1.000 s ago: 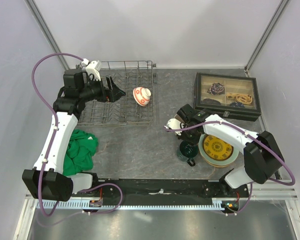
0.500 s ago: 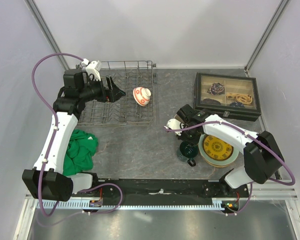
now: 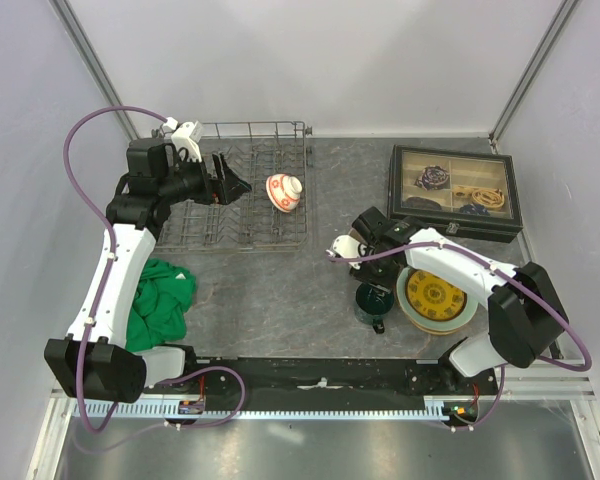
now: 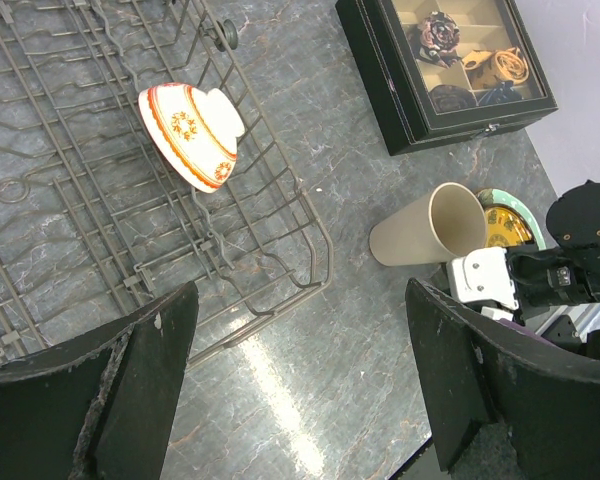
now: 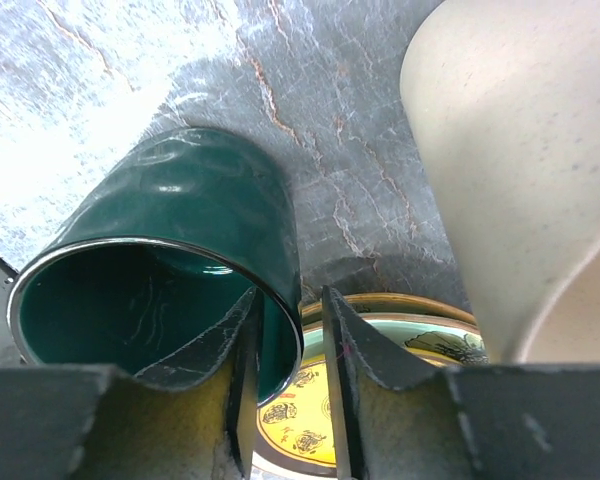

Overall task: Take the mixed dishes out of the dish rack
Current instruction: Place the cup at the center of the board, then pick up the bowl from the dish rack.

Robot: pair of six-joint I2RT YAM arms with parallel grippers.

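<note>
In the right wrist view the dark green glazed mug (image 5: 210, 210) is cut off at the lower left, and its handle is not seen there. The right gripper (image 5: 288, 297) is opening at the mug wall: one finger is inside the rim and the other outside, and neither seems to press it. At the bottom of that view the yellow-gold patterned dish (image 5: 305, 405) shows only as a slice, with the rim of a pale green plate (image 5: 390, 328) around it. Whether another plate lies in this stack I cannot tell. The tall beige cup (image 5: 510, 150) fills the upper right and stands upright, near the mug.

From above, the right arm covers most of the cup. The small red-and-white bowl (image 3: 284, 192) sits tilted among the tines at the right end of the grey wire dish rack (image 3: 260, 230). The left gripper (image 4: 300, 300) hovers over the rack with fingers spread wide, holding nothing.

The dark-framed box with trinkets (image 3: 453, 190) stands at the upper right, and the crumpled green cloth (image 3: 158, 295) lies at the left. Open grey stone-like table (image 3: 270, 290) lies between rack and mug.
</note>
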